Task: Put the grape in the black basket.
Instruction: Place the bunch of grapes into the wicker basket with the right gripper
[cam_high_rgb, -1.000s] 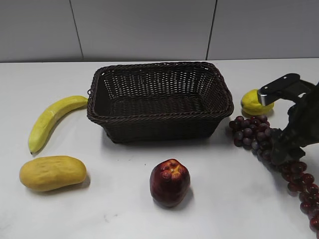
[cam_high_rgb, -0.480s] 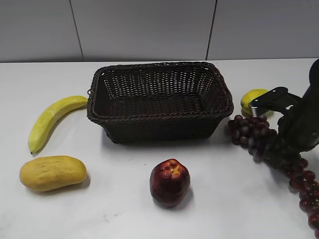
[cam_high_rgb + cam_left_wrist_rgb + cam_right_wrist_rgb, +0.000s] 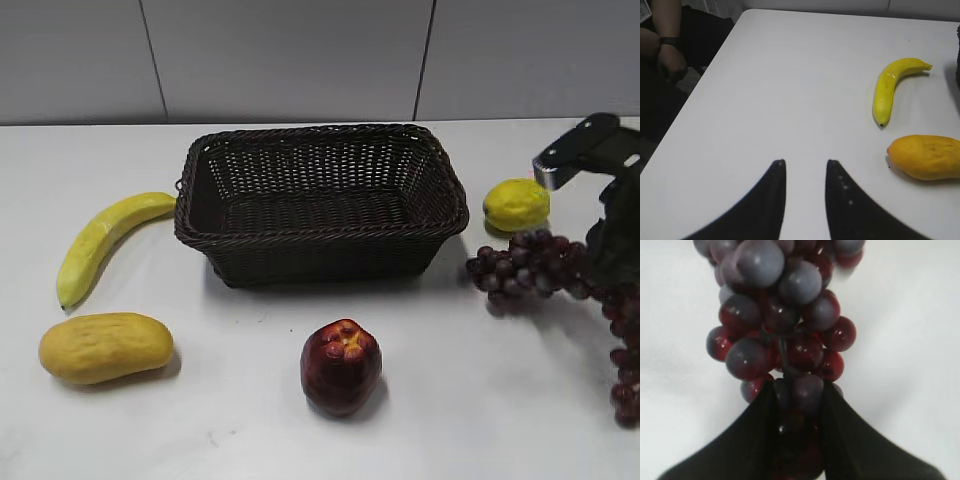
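Note:
The grape (image 3: 535, 268) is a long bunch of dark purple-red grapes at the right of the exterior view, lifted off the table with its tail hanging at the right edge. My right gripper (image 3: 607, 268) is shut on the grape's middle; in the right wrist view the fingers (image 3: 799, 390) clamp the grape (image 3: 780, 305). The black basket (image 3: 320, 203) stands empty at the table's centre, left of the grape. My left gripper (image 3: 805, 162) is open and empty over bare table, out of the exterior view.
A banana (image 3: 100, 243) and a mango (image 3: 105, 346) lie left of the basket; both show in the left wrist view, banana (image 3: 890, 87) and mango (image 3: 925, 156). A dark red apple (image 3: 341, 366) sits in front. A yellow lemon (image 3: 516, 204) lies behind the grape.
My right gripper has risen and shifted right with the grape in it. The bunch's left end has come up off the table. The lemon is uncovered.

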